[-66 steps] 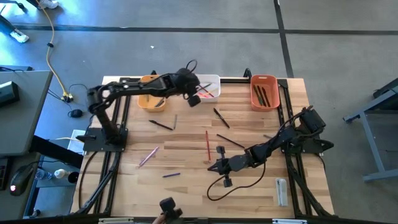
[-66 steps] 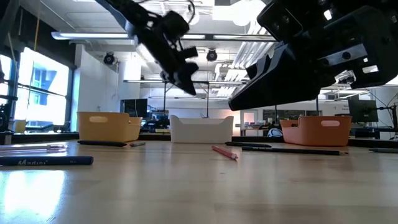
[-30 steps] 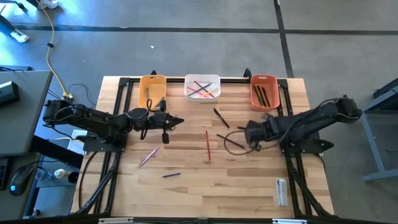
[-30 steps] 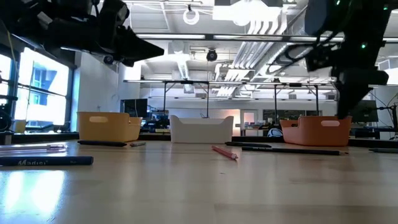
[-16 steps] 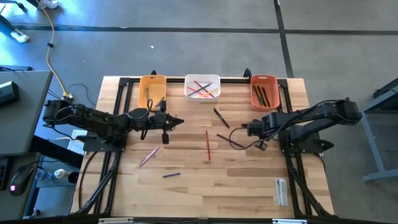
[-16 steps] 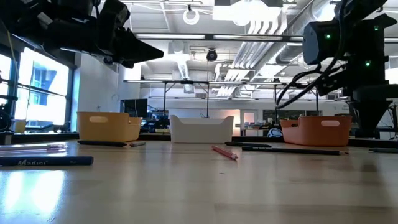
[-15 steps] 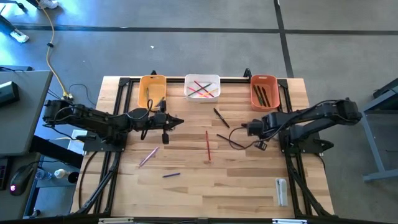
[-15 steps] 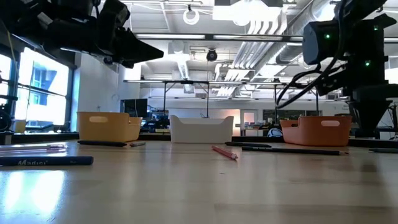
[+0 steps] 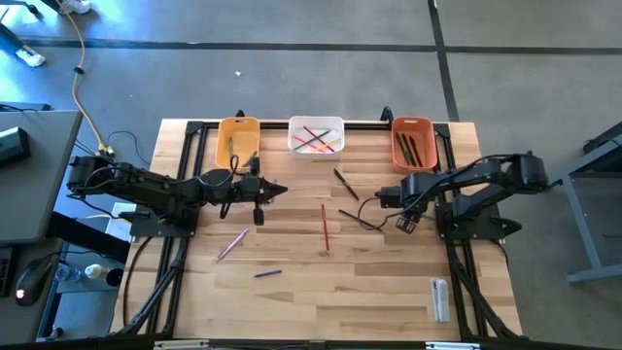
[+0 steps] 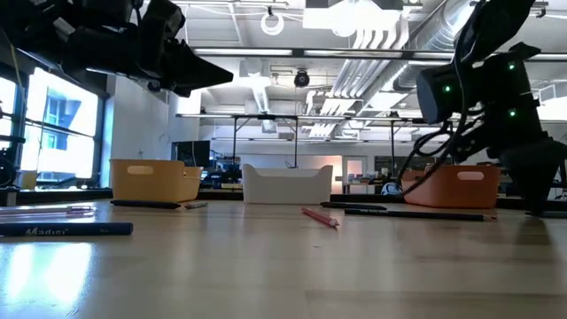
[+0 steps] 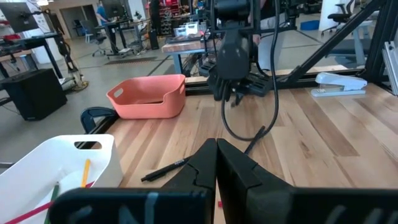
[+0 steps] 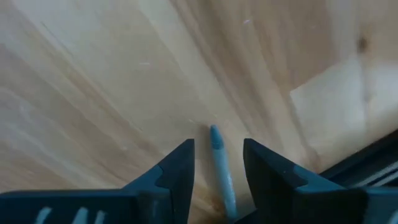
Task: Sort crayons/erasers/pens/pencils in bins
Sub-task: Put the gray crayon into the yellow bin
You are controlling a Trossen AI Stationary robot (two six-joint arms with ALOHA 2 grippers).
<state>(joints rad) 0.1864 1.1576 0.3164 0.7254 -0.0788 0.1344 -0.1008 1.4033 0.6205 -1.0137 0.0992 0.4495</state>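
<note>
My right gripper (image 9: 406, 222) points down at the table, just nearer than the red-orange bin (image 9: 413, 143). In the right wrist view it (image 12: 216, 146) is open. Its fingers stand on either side of a blue-grey crayon (image 12: 219, 158) that lies flat on the wood, and a gap shows on each side. My left gripper (image 9: 277, 192) is shut and empty, held level above the table's left middle; its fingers show closed in the left wrist view (image 11: 216, 152). The white bin (image 9: 317, 136) holds several coloured pencils. The red-orange bin holds dark pens. The yellow-orange bin (image 9: 238, 141) stands at the far left.
Dark pens lie loose on the table: one (image 9: 346, 185) in front of the white bin, another (image 9: 360, 219) near the right arm's cable, a third (image 9: 251, 194) by my left gripper. A red pencil (image 9: 325, 226), a pink pencil (image 9: 231, 243), a purple crayon (image 9: 268, 273) and a whitish oblong item (image 9: 439, 297) lie nearer.
My right arm has raised its elbow and tipped its gripper to point down at the table. The gripper has shifted far to the right and toward the back, over the blue-grey crayon.
</note>
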